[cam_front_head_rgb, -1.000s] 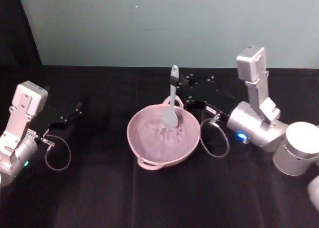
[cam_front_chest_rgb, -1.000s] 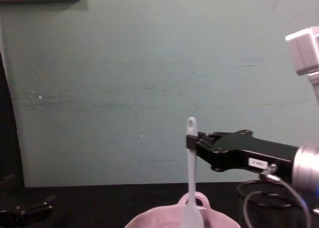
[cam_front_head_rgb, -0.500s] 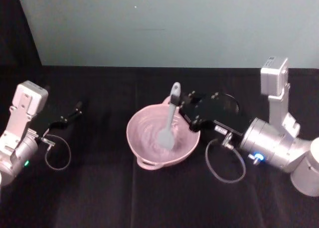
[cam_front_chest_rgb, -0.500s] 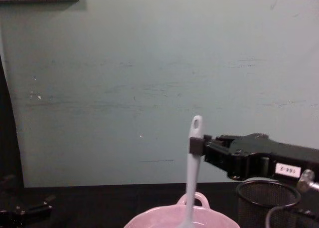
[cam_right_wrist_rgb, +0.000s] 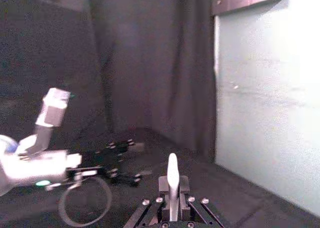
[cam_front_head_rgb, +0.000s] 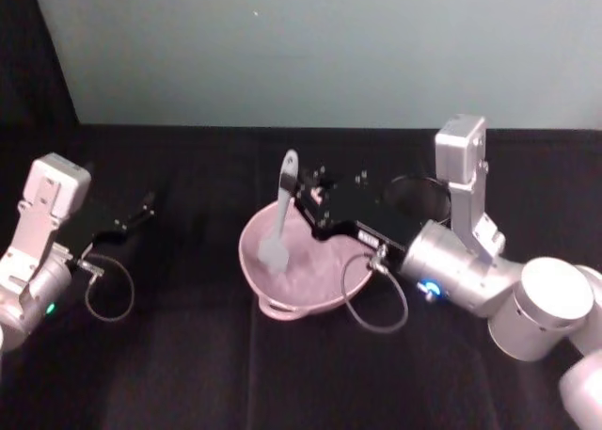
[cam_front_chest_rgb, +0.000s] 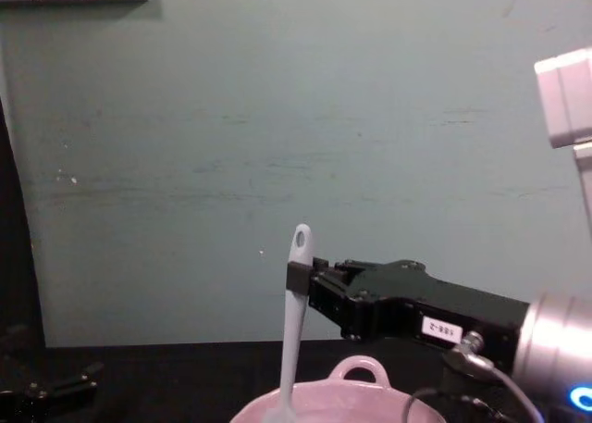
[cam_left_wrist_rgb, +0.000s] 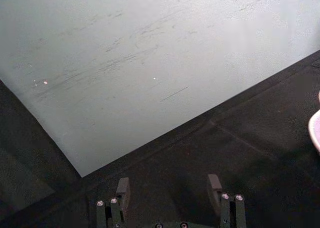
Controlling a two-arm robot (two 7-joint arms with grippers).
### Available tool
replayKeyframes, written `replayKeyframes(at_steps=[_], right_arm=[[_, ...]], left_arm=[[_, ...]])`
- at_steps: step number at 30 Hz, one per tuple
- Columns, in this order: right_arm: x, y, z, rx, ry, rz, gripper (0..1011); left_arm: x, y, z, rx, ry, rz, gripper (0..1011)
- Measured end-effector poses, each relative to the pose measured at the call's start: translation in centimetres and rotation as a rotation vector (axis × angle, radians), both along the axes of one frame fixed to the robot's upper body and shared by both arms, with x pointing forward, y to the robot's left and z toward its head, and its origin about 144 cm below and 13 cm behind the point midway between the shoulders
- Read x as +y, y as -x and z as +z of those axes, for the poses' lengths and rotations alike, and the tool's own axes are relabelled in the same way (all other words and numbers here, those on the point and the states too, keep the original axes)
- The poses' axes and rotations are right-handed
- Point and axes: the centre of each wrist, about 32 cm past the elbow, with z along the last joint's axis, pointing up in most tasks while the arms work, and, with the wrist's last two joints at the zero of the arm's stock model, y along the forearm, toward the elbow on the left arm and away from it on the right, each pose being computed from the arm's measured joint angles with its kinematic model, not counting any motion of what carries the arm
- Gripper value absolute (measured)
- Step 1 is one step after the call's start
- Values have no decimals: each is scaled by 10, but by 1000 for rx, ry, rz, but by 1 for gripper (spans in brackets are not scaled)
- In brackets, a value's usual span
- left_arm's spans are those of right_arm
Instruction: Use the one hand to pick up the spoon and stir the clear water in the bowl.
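The pale pink bowl [cam_front_head_rgb: 248,259] sits mid-table on the black cloth, with clear water in it. My right gripper [cam_front_head_rgb: 299,197] reaches over it from the right and is shut on the upper handle of the white spoon [cam_front_head_rgb: 280,214]. The spoon stands nearly upright, its blade dipped into the bowl's left side. In the chest view the spoon [cam_front_chest_rgb: 293,330] rises from the bowl [cam_front_chest_rgb: 363,401], clamped by the right gripper [cam_front_chest_rgb: 298,277]. The right wrist view shows the spoon handle [cam_right_wrist_rgb: 172,174] pinched between the jaws. My left gripper [cam_front_head_rgb: 144,207] rests open at the far left.
A black wire-mesh cup [cam_front_head_rgb: 415,195] stands behind the right arm, right of the bowl. A cable loop [cam_front_head_rgb: 374,294] hangs from the right arm over the bowl's near right rim. The teal wall runs along the table's back edge. The bowl's edge [cam_left_wrist_rgb: 315,132] shows far from the left gripper [cam_left_wrist_rgb: 168,190].
My right gripper has swept the spoon from the far middle of the bowl, through its centre, to the left side. The left arm has not moved.
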Motion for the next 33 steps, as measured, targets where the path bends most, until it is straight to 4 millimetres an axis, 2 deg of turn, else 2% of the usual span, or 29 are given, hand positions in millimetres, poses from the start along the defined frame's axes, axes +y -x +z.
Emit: replayKeyframes(at_steps=[6,13,16,24,30,33], right_arm=[[-1,-17,-4,-55,21,-90,114],[-19,-25,-2,-84,69,-169,114],[-33,-19,3,-81,91,-180,114],[-49,9,14,-58,89,-105,114],[-42,24,15,-30,60,-40,114],[-29,24,12,-7,43,-6,114]], left_arm=[[0,0,0,0,0,0,1011],[0,0,0,0,0,0,1011],[0,0,0,0,0,0,1011],[0,0,0,0,0,0,1011],[0,0,0,0,0,0,1011],[0,0,0,0,0,0,1011]])
